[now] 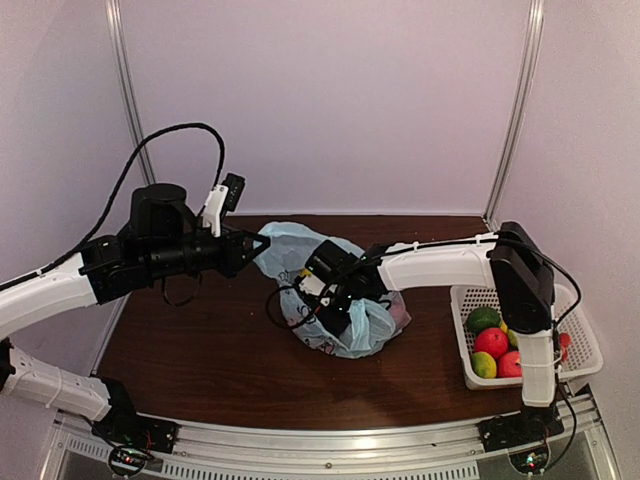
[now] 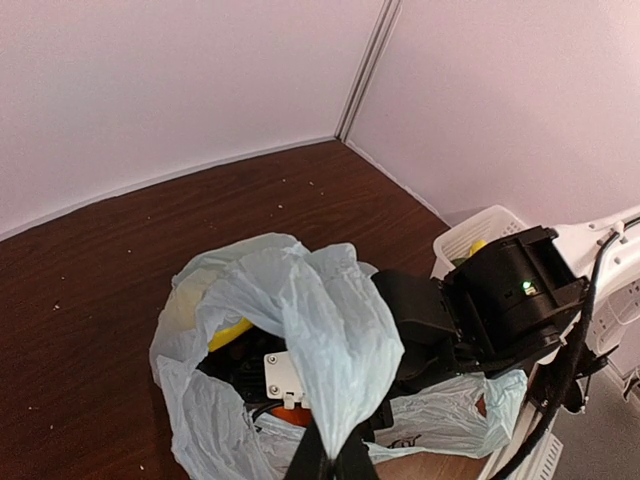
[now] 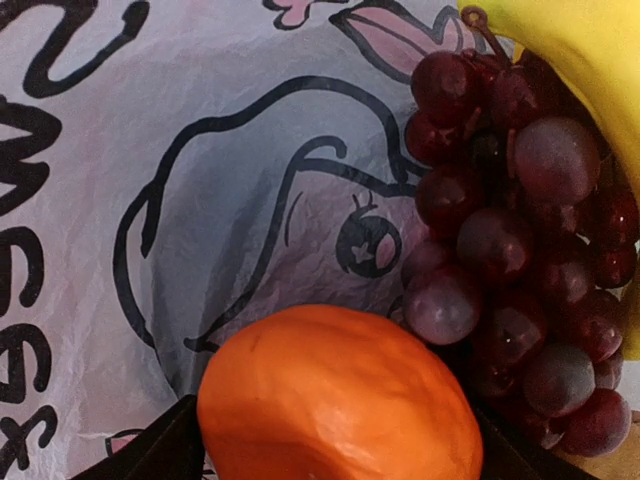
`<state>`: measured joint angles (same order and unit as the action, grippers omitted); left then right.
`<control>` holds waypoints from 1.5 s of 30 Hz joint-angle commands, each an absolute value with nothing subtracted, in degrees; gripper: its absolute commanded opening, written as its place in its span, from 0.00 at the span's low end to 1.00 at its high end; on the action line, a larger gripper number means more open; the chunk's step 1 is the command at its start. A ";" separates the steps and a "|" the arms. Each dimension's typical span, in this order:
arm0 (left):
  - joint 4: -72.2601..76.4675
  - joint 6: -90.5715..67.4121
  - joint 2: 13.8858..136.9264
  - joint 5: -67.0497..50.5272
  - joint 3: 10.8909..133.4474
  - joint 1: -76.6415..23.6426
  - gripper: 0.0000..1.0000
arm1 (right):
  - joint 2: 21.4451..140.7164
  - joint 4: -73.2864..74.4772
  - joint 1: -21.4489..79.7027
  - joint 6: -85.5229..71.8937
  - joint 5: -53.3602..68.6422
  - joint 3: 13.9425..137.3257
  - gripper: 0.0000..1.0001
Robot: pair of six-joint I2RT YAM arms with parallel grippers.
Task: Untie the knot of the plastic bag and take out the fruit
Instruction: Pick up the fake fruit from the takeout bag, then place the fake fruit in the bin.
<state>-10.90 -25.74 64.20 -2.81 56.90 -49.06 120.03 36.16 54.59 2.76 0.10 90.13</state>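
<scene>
The light blue plastic bag [image 1: 372, 330] lies mid-table with its mouth gaping; no knot shows. My left gripper [image 1: 262, 242] is shut on a flap of the bag [image 2: 320, 320] and holds it up and to the left. My right gripper [image 1: 335, 305] is down inside the bag, its jaws spread wide. In the right wrist view an orange [image 3: 340, 400] fills the gap of the right gripper [image 3: 335, 462], a dark finger at each side. Purple grapes [image 3: 510, 250] and a yellow banana [image 3: 585, 60] lie just beyond, on the printed plastic [image 3: 200, 200].
A white mesh basket [image 1: 585, 345] at the table's right edge holds green and red fruit. The right arm's black wrist [image 2: 510, 290] reaches over the bag. Pale walls close the back and both sides.
</scene>
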 commanded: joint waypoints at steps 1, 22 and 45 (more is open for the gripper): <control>-9.84 -26.53 64.41 -3.34 57.18 -48.69 0.00 | 121.24 32.05 53.97 1.09 -0.89 90.83 0.86; -11.13 -27.67 63.09 -1.75 57.18 -48.69 0.00 | 111.85 29.01 54.55 0.00 -1.23 86.74 0.55; -11.26 -29.91 65.17 0.02 56.89 -48.69 0.00 | 77.88 13.76 60.83 -10.16 12.06 70.45 0.57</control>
